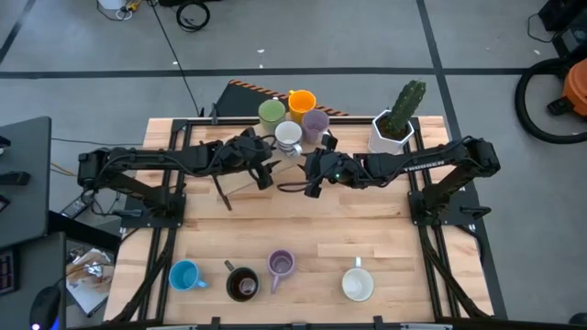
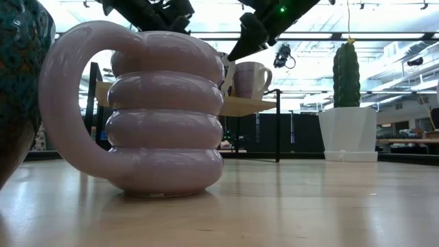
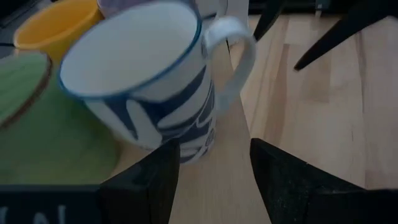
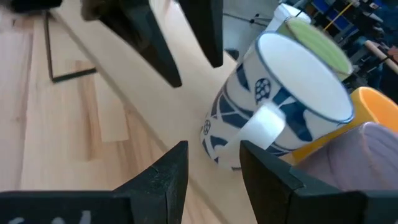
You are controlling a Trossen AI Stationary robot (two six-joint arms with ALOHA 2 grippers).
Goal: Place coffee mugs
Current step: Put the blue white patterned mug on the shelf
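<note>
A white mug with a blue pattern [image 3: 143, 81] [image 4: 280, 106] [image 1: 288, 136] stands upright on a raised wooden shelf [image 3: 230, 180] at the table's far edge. Its base is on the shelf and it stands beside the green mug [image 1: 271, 114], the orange mug [image 1: 302, 101] and a lilac mug [image 1: 315, 122]. My left gripper [image 3: 214, 168] [image 1: 269, 170] is open just short of the white mug's base. My right gripper [image 4: 214, 165] [image 1: 312, 174] is open too, close to the base on the handle side. I see neither gripper touching the mug.
Along the near edge stand a blue mug [image 1: 185, 275], a dark brown mug [image 1: 242, 284], a ribbed lilac mug [image 1: 281, 265] [image 2: 151, 110] and a white mug [image 1: 358, 284]. The cactus in its white pot [image 1: 393, 133] [image 2: 348, 130] stands right of the shelf.
</note>
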